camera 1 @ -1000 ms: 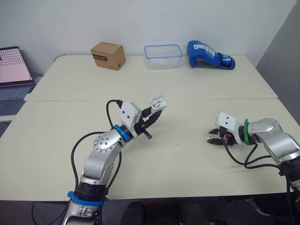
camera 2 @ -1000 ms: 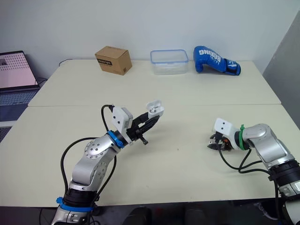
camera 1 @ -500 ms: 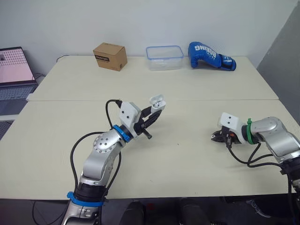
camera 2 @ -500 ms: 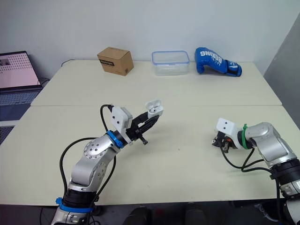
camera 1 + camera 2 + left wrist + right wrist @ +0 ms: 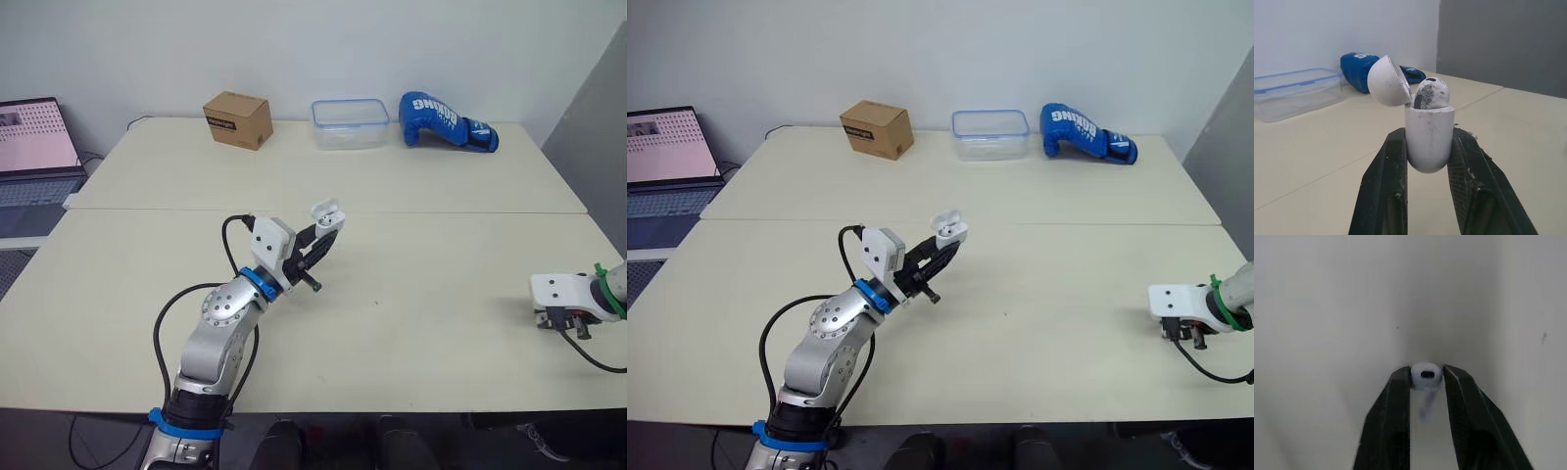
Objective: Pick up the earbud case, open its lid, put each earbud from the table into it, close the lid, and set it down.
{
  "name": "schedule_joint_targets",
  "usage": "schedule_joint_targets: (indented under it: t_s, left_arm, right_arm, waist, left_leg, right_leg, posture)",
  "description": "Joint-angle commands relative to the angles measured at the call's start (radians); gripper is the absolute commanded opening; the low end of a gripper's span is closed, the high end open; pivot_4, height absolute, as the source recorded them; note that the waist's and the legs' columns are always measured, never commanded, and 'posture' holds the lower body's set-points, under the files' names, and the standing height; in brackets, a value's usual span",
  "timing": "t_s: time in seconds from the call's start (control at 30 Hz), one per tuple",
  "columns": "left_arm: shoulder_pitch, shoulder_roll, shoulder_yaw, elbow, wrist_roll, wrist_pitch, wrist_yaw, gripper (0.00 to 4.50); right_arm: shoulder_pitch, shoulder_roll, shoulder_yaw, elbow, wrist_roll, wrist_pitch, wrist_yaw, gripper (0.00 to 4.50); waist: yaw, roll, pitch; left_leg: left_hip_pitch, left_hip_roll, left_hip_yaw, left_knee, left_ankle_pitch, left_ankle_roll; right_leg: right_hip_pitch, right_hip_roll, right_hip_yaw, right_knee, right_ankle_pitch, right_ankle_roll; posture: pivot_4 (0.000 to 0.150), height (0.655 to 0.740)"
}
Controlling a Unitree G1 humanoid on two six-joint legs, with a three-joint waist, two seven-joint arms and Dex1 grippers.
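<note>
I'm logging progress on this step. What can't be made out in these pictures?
Left wrist view: the seated earbud and open lid hide the earbud case's second slot.
Head views: the white wrist mount hides the right claw's hold on the pinched earbud.
Head views: the cardboard box's label is too small to read.

1. earbud case (image 5: 1429, 142): white, dark grey scuff specks.
2. earbud (image 5: 1425, 376): white, black oval spot.
3. boxing glove (image 5: 446, 119): blue, white lettering.
4. box (image 5: 238, 119): brown cardboard.
5. container (image 5: 350, 123): clear, blue rim.
6. table (image 5: 441, 284): pale cream.
</note>
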Motion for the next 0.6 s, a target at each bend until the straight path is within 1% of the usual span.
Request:
schedule_joint_targets:
  t_s: [0.03, 0.23, 0.33, 0.5, 0.6]
  left_arm:
    - [0.011, -0.003, 0.0, -0.063, -0.003, -0.005, 0.012, 0.74]
    - [0.013, -0.004, -0.002, -0.071, -0.004, 0.003, 0.019, 0.74]
    - [0.011, -0.005, -0.003, -0.069, -0.004, 0.004, 0.023, 0.74]
    - [0.013, -0.006, -0.002, -0.069, -0.002, 0.002, 0.027, 0.74]
    - [0.015, -0.008, -0.003, -0.069, 0.0, 0.0, 0.029, 0.74]
  right_arm:
    - [0.029, 0.0, 0.029, 0.072, -0.065, -0.006, 0.034, 2.45]
    - [0.006, 0.02, 0.024, 0.094, -0.093, -0.028, 0.054, 2.45]
    - [-0.011, 0.045, 0.021, 0.09, -0.097, -0.008, 0.066, 2.45]
    - [-0.003, 0.064, 0.002, 0.021, -0.076, 0.059, 0.12, 2.45]
    - [-0.011, 0.078, -0.007, 0.012, -0.085, 0.076, 0.124, 2.45]
  waist:
    - [0.005, 0.0, 0.0]
    - [0.011, 0.0, 0.0]
    - [0.011, -0.001, -0.001]
    - [0.01, -0.003, -0.001]
    - [0.01, -0.003, -0.001]
  left_leg:
    - [0.0, 0.0, 0.0, 0.0, 0.0, 0.0]
    - [0.0, -0.001, -0.001, 0.0, 0.0, 0.0]
    - [0.001, -0.001, -0.001, 0.0, 0.0, 0.0]
    - [0.004, -0.001, -0.002, -0.001, -0.001, -0.001]
    - [0.005, -0.001, -0.002, -0.001, -0.001, -0.001]
  right_leg:
    - [0.0, 0.0, 0.0, 0.0, 0.0, 0.0]
    - [0.001, -0.002, -0.001, 0.0, -0.001, 0.002]
    - [0.002, -0.002, -0.002, 0.0, -0.001, 0.002]
    - [0.005, -0.002, -0.002, 0.0, -0.002, 0.001]
    - [0.005, -0.002, -0.002, 0.0, -0.002, 0.001]
  posture:
    - [0.15, 0.74]
    - [0.15, 0.74]
    - [0.15, 0.74]
    - [0.15, 0.74]
    - [0.15, 0.74]
